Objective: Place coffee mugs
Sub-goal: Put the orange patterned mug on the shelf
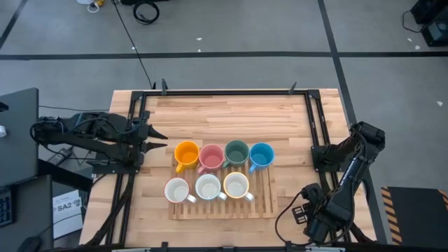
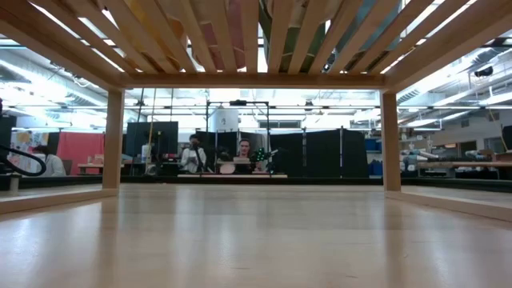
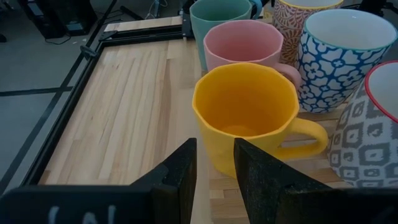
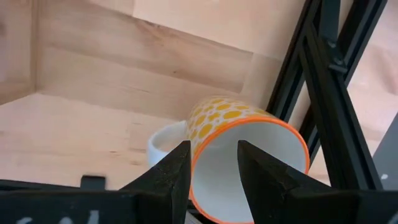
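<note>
Seven coffee mugs (image 1: 213, 171) stood in two rows on the slatted rack (image 1: 269, 203) at table centre, while the right gripper (image 4: 214, 165), at four o'clock, hovered over the rim of an orange-dotted mug (image 4: 249, 155), apparently the eighth awaiting placement; the left gripper (image 3: 214, 165) waited at nine o'clock, jaws slightly apart and empty.

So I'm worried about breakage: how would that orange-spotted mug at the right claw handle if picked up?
The orange-spotted mug looks like glazed ceramic: probably stiff, slippery, chippable. It's upright beneath the right claw, but its round body may roll if tipped over.
</note>
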`<control>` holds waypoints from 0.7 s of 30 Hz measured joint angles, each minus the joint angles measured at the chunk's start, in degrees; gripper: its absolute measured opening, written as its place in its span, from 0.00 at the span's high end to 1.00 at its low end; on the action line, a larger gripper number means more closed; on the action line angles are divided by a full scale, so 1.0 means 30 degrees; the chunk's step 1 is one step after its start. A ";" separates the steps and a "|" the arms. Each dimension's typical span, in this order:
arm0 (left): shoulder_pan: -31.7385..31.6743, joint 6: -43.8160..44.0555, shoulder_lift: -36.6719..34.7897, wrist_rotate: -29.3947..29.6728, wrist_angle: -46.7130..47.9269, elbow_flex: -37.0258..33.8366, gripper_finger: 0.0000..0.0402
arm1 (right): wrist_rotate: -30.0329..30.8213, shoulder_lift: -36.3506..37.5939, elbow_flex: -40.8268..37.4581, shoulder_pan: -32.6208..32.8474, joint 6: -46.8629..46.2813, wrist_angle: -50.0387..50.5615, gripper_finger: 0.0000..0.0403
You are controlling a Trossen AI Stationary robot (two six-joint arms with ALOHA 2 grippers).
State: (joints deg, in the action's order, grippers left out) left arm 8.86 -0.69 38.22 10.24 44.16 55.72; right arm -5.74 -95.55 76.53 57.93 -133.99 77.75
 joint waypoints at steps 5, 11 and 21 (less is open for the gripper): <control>0.0002 0.0000 0.0000 0.0000 0.0000 0.0000 0.72 | 0.0000 0.0000 -0.0304 0.0000 -0.0007 -0.0149 0.66; -0.0004 0.0007 0.0006 0.0000 0.0002 0.0000 0.72 | -0.0007 0.0004 -0.0665 0.0000 -0.0002 -0.1042 0.66; -0.0002 0.0007 0.0005 0.0000 0.0000 0.0000 0.72 | 0.0000 0.0007 -0.1844 0.0000 0.0056 -0.2962 0.66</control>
State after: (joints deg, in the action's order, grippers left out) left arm 8.85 -0.67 38.23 10.24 44.16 55.72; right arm -5.74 -95.53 71.00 57.93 -133.83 68.86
